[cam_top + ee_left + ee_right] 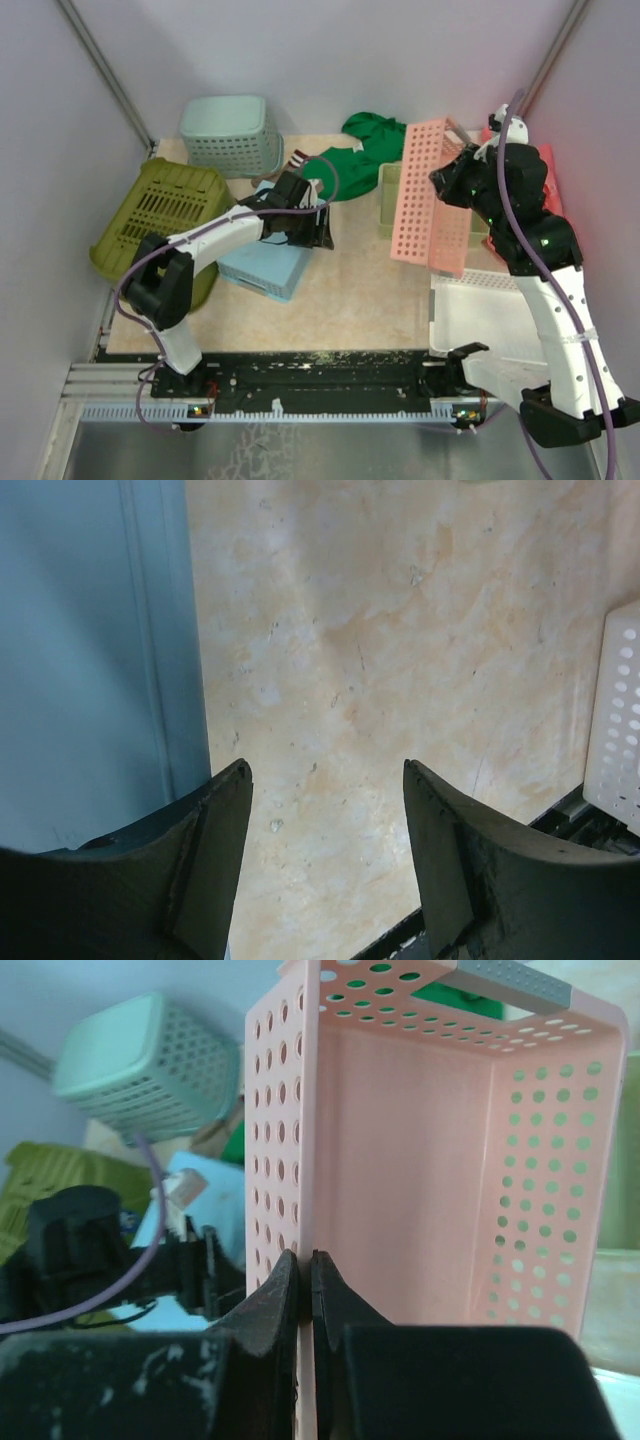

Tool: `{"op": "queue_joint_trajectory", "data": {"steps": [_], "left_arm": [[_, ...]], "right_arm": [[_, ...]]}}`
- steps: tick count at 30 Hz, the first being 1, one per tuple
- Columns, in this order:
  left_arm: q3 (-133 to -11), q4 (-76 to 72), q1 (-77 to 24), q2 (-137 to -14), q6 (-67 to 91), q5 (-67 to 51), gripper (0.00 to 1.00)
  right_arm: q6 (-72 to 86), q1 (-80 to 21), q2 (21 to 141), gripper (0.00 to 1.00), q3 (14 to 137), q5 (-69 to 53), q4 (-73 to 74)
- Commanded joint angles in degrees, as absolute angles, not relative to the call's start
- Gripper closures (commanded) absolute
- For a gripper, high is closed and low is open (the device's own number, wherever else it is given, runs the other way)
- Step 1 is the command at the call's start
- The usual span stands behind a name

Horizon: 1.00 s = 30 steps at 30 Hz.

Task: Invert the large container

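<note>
While pinching pink tray [400, 1190] in right hand [305, 1260], already flipping it; next, finish flipping it and let go.

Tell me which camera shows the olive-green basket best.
Top external: most of the olive-green basket shows at left, the left arm crossing it. Right wrist catches only a blurred olive patch; left wrist shows none.

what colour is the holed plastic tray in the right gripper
Pale pink plastic tray with round holes, pinched by the right gripper; clearest in the right wrist view.
</note>
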State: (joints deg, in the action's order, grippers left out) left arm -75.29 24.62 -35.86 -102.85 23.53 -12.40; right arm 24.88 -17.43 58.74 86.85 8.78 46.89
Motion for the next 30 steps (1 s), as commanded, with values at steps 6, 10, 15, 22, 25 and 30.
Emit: {"op": "queue_joint_trajectory", "data": {"steps": [6, 10, 15, 22, 25, 30], "left_arm": [[-65.62, 23.71, -28.96, -96.38, 21.05, -13.75, 0.32], [-66.24, 21.71, -26.30, -96.08, 20.43, -15.87, 0.33], [-71.42, 23.48, -25.93, -95.70, 20.82, -20.04, 0.33], [-76.93, 24.52, -25.98, -90.85, 24.43, -26.47, 0.31], [-78.58, 23.53, -25.96, -87.90, 24.50, -24.71, 0.30], [-80.41, 21.19, -25.93, -83.68, 25.30, -16.79, 0.25]], "right_arm": [[43.38, -17.29, 54.23, 1.00, 71.03, -28.14, 19.18], [49.10, -17.35, 52.21, 1.00, 61.87, -34.48, 10.41], [53.08, -18.30, 51.43, 1.00, 55.86, -39.81, 6.54], [64.32, -22.59, 52.60, 1.00, 45.68, -41.02, -8.91], [66.69, -25.75, 54.85, 1.00, 44.68, -39.09, -13.18], [70.68, -27.07, 58.52, 1.00, 42.25, -36.56, -19.29]]}}
